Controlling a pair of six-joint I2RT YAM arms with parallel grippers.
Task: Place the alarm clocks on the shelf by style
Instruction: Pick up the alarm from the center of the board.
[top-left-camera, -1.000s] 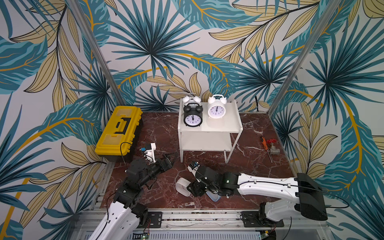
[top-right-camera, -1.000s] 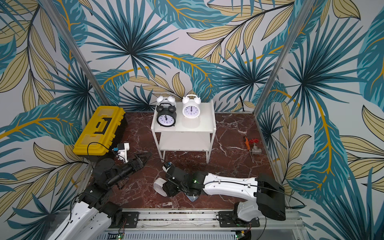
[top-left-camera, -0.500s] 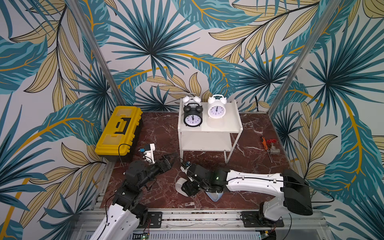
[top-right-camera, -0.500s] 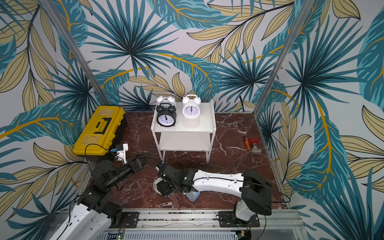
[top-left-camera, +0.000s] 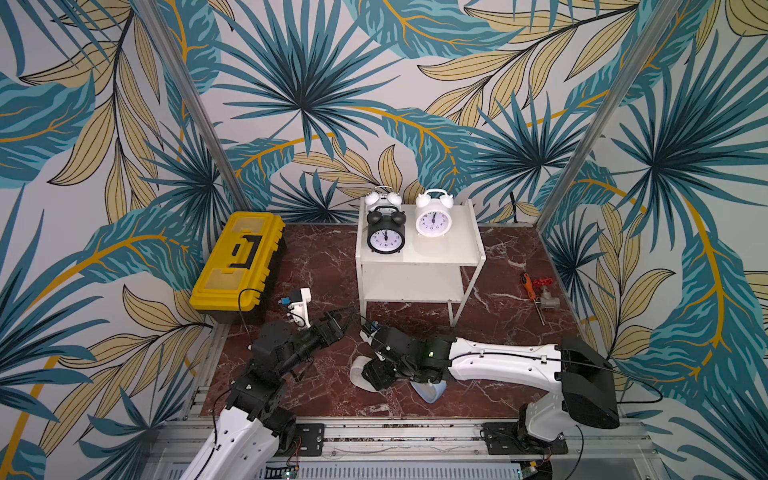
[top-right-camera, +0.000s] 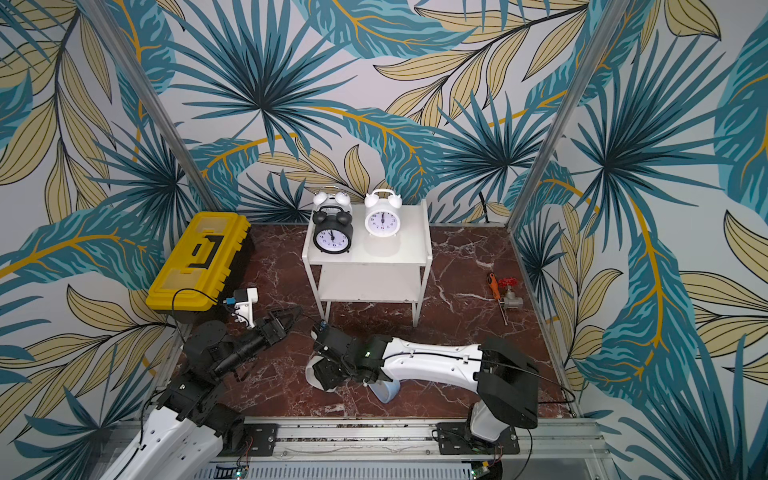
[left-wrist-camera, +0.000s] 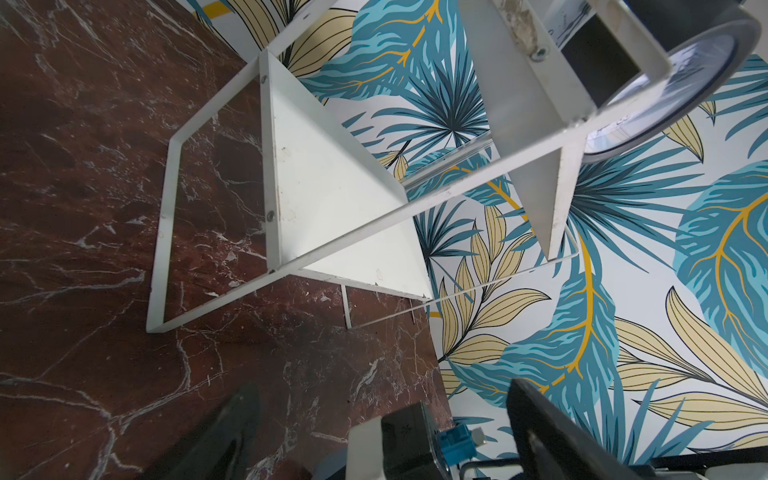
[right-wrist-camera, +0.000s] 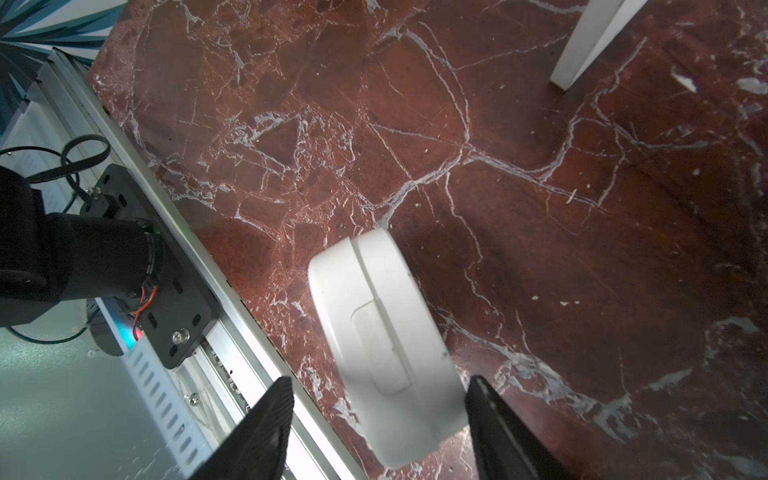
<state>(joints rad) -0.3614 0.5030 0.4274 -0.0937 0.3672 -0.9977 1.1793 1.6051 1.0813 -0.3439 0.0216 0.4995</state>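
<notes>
Two black fingers (right-wrist-camera: 266, 424) of the right gripper (right-wrist-camera: 380, 379) stand partly spread on either side of the white rounded-square clock (right-wrist-camera: 382, 316), whose narrow edge faces the wrist camera. One finger sits close against the casing, while a strip of table shows between the other finger and it, so the jaws are not clamped on it. In both top views this clock is at the front of the red marble table (top-left-camera: 324, 382), with the light blue clock (top-left-camera: 432, 392) just beside it, partly under the right arm. The left gripper (top-left-camera: 343, 318) is spread wide and holds nothing, pointing toward the front left leg of the shelf (top-left-camera: 457, 249), near it but apart. On the shelf's upper board stand the black twin-bell clock (top-left-camera: 385, 239) at front left, a white twin-bell clock (top-left-camera: 433, 220) to its right, and a second white twin-bell clock (top-left-camera: 384, 201) behind the black one. A yellow toolbox (top-left-camera: 239, 266) lies left of the shelf. A screwdriver (top-left-camera: 527, 284) and a valve (top-left-camera: 545, 298) lie to its right.
</notes>
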